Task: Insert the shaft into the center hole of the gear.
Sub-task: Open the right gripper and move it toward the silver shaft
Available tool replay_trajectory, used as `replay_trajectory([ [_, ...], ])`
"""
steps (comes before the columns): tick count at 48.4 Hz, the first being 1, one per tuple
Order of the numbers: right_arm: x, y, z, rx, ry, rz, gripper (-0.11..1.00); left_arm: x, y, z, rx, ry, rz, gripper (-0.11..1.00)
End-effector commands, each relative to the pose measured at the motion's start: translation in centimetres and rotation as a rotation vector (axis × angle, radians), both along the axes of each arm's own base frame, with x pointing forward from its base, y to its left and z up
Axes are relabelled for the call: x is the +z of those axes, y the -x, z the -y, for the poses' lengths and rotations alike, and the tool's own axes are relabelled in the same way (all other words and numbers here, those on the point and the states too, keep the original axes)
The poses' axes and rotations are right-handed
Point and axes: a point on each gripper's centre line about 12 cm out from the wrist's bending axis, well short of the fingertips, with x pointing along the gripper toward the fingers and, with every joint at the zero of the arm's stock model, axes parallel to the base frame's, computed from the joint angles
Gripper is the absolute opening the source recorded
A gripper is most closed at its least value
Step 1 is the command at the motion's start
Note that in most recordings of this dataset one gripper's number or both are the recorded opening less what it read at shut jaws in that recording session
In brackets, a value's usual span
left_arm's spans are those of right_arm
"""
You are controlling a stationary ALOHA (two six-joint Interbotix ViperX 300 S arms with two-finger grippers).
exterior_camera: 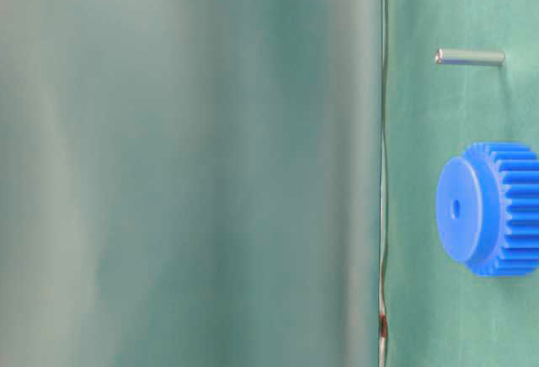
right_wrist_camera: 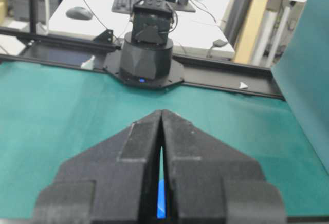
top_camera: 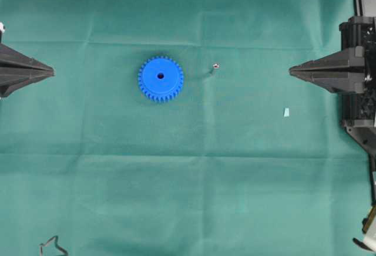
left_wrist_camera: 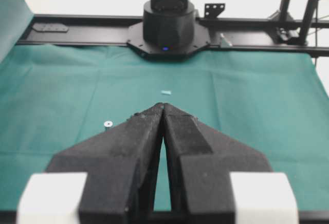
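Overhead exterior view: the gear (top_camera: pixel 160 78) lies flat on the green cloth (top_camera: pixel 188 197) just left of the frame's centre, its center hole (top_camera: pixel 160 76) a dark dot in the blue face. The shaft (top_camera: pixel 215 66) stands on end to the right of the gear and slightly higher in the frame, clearly apart from it, showing only as a small shiny dot. A small pale scrap (top_camera: pixel 286 112) lies further right and lower.

At the left edge, the left gripper (top_camera: pixel 51 71) points inward with its fingers pressed together, nothing between them. The right gripper (top_camera: pixel 291 70) at the right edge mirrors it, clenched to a point and empty (both sit well apart from the gear and the pin).

From the left wrist camera, the closed fingers (left_wrist_camera: pixel 144 142) fill the lower frame; the shaft (left_wrist_camera: pixel 108 124) shows to their left and the scrap (left_wrist_camera: pixel 166 92) beyond their tips. The right wrist camera shows a sliver of blue gear (right_wrist_camera: pixel 161 198) through the slit between its black fingers (right_wrist_camera: pixel 139 152).

In the table-level view, the shaft (exterior_camera: pixel 470 57) is at upper right, the gear (exterior_camera: pixel 493 209) below it.
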Motion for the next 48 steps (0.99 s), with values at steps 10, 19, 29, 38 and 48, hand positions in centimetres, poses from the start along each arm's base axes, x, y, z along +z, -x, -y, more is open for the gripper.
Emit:
replay_trajectory([
  [10, 0.0, -1.0, 0.1, -0.005, -0.005, -0.077, 0.02, 1.0, -0.3, 0.0, -0.003, -0.014, -0.014, 0.00],
  [19, 0.2, -2.2, 0.2, -0.009, -0.011, -0.110, 0.02, 0.9, -0.3, 0.0, -0.003, -0.014, -0.025, 0.00],
  [29, -0.1, -3.2, 0.8, -0.034, -0.015, -0.156, 0.03, 0.9, -0.3, 0.0, -0.003, -0.012, -0.028, 0.00],
  [38, -0.9, -3.8, 2.0, -0.084, -0.032, -0.180, 0.28, 0.9, -0.3, 0.0, -0.003, -0.012, -0.026, 0.00],
  [48, -3.8, -5.6, 3.0, -0.121, -0.033, -0.282, 0.88, 0.8, -0.4, 0.0, -0.003, -0.015, -0.032, 0.00],
])
